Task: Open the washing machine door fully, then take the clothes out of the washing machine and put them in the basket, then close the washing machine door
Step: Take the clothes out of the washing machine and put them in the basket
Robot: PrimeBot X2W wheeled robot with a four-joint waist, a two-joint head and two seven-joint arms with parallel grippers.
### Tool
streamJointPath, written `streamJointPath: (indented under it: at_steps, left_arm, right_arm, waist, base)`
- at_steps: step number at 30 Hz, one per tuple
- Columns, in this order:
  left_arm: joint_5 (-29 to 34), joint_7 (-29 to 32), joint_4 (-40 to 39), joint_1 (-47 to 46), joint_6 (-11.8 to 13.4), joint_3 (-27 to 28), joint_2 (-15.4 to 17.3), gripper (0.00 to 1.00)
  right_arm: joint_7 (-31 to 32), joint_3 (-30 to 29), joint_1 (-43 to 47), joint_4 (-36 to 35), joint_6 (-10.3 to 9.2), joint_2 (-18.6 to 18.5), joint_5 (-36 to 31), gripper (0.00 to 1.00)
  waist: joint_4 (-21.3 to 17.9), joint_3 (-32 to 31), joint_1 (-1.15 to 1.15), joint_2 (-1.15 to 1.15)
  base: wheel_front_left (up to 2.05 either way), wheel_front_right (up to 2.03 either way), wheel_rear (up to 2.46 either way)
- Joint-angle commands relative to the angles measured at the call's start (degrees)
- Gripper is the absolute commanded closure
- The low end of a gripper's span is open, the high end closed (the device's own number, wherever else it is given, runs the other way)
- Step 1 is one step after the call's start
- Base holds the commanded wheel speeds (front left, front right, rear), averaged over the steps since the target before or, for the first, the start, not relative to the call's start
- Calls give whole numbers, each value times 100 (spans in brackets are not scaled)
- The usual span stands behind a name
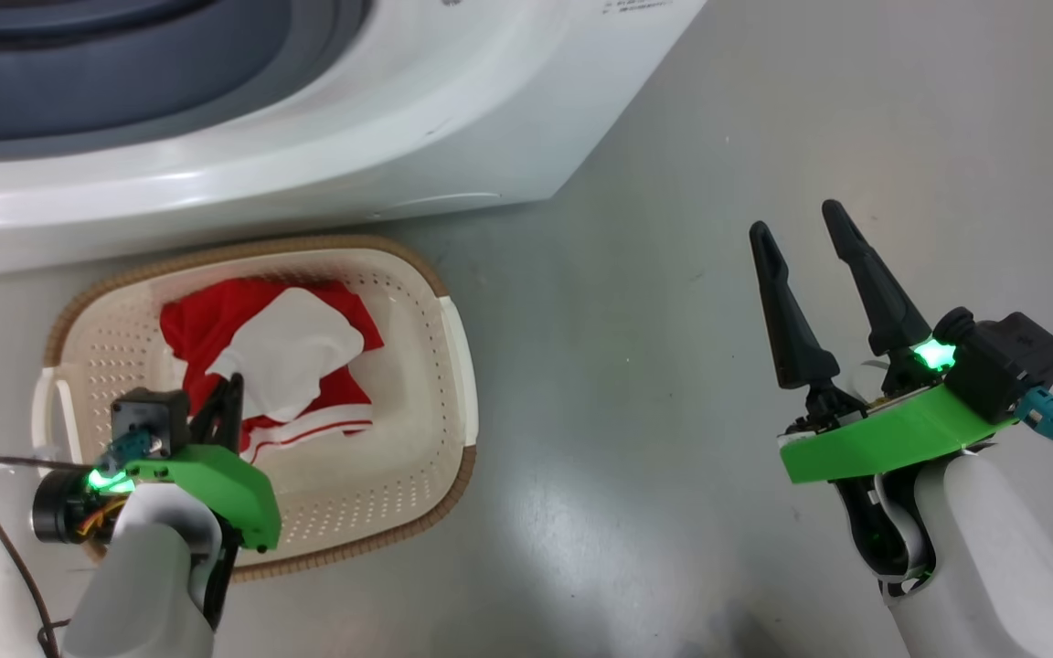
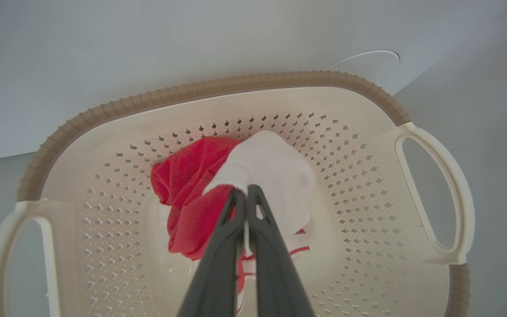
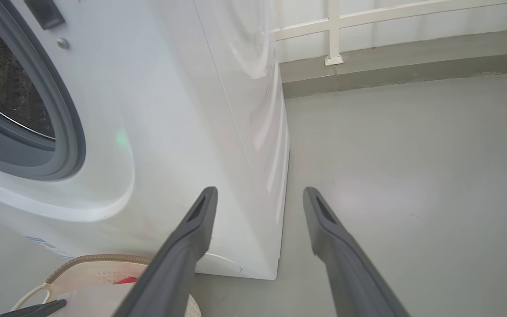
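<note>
Laundry at the washer point(image 1: 307, 146): the robot's left hand point(image 1: 232, 388) is down inside the basket point(image 1: 421, 393), its two dark fingers point(image 2: 218, 246) pressed together and clamped on the white part of the clothes point(image 1: 289, 352), a sliver of white cloth showing between them. The red bundle with white stripes lies on the basket's bottom, toward the side nearest the washer. The cream basket with its brown rim stands on the grey floor point(image 1: 636, 311), just in front of the washer's white front. The right hand point(image 1: 796, 219) hangs over bare floor well to the right of the basket, off the washer's corner, fingers apart and holding nothing. Seen from that wrist, the washer's round opening shows its grey gasket point(image 3: 66, 119) and steel drum point(image 3: 2, 83).
</note>
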Motion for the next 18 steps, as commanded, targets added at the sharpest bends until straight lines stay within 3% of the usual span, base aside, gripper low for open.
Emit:
streamJointPath:
  at_steps: [1, 3, 4, 7, 8, 18]
  left_arm:
    - [54, -30, 94, -23, -31, 117, 222, 100]
    - [56, -30, 237, -112, -24, 123, 235, 100]
    - [37, -30, 298, -149, -24, 142, 237, 91]
    - [28, -30, 387, -223, -24, 159, 252, 13]
    - [24, -30, 406, -232, -24, 164, 254, 0]
    - [-123, -30, 237, -106, -26, 306, 172, 0]
  right_arm:
    - [-36, 131, -63, -153, 36, 38, -73, 0]
    - [-36, 117, -75, -155, 36, 40, -78, 0]
    - [-36, 113, -80, -155, 36, 41, -80, 0]
    - [-36, 101, -81, -145, 36, 44, -90, 0]
    - [-36, 98, -79, -139, 36, 46, -93, 0]
    - [-36, 107, -62, -66, 36, 25, -90, 0]
  waist:
    - [-38, 120, 0, 0]
    - [-36, 144, 0, 0]
    - [-36, 152, 0, 0]
    - [-29, 143, 0, 0]
    - [-25, 130, 0, 0]
    - [78, -159, 0, 0]
  base:
    - [0, 0, 0]
    - [0, 0, 0]
    - [0, 0, 0]
    - [0, 0, 0]
    - [0, 0, 0]
    - [0, 0, 0]
